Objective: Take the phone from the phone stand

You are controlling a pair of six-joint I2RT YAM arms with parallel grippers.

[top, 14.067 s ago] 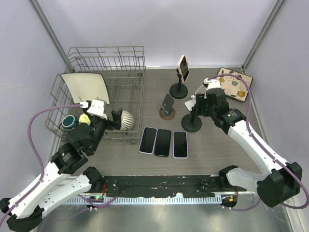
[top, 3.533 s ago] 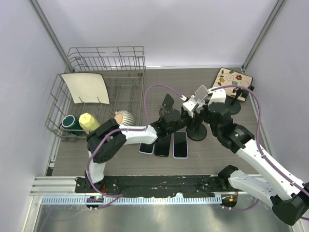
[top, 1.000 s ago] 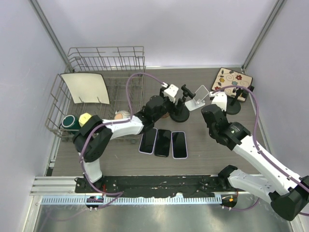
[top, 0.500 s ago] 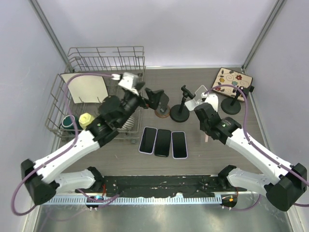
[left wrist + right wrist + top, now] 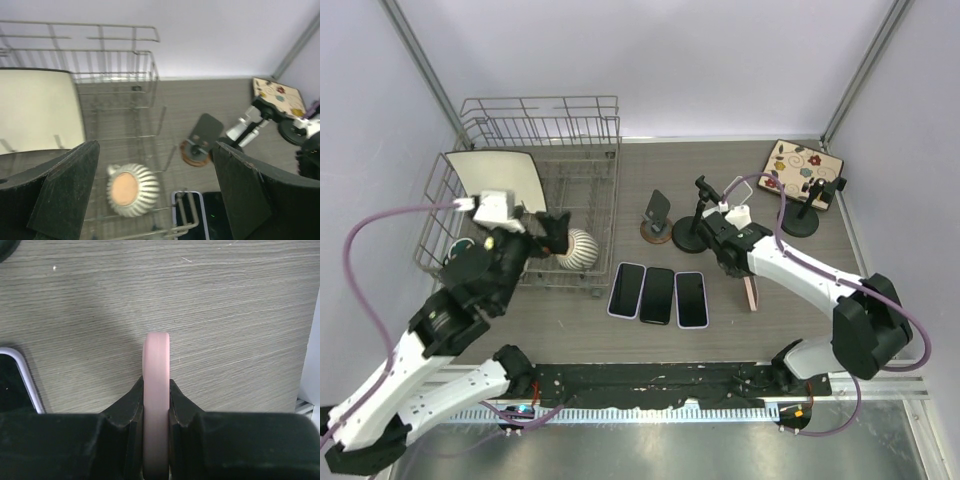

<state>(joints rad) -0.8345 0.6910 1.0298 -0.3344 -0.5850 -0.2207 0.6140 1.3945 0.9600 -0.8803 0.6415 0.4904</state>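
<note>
One pink phone (image 5: 156, 357) was turned on its thin edge, squeezed tight in the right gripper (image 5: 156, 396), down near the table (image 5: 240, 315), away from the phone stand (image 5: 692, 232). If let go like that, it could tip and slap onto the three phones (image 5: 658, 295) lying just beside it. The left gripper (image 5: 159, 192) hung wide open and empty over the dish rack (image 5: 125, 85), blocking nothing.

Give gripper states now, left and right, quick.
Left gripper: open, holding nothing.
Right gripper: shut on the slim pink-cased phone, gripped by its faces, edge towards the wrist camera.
</note>
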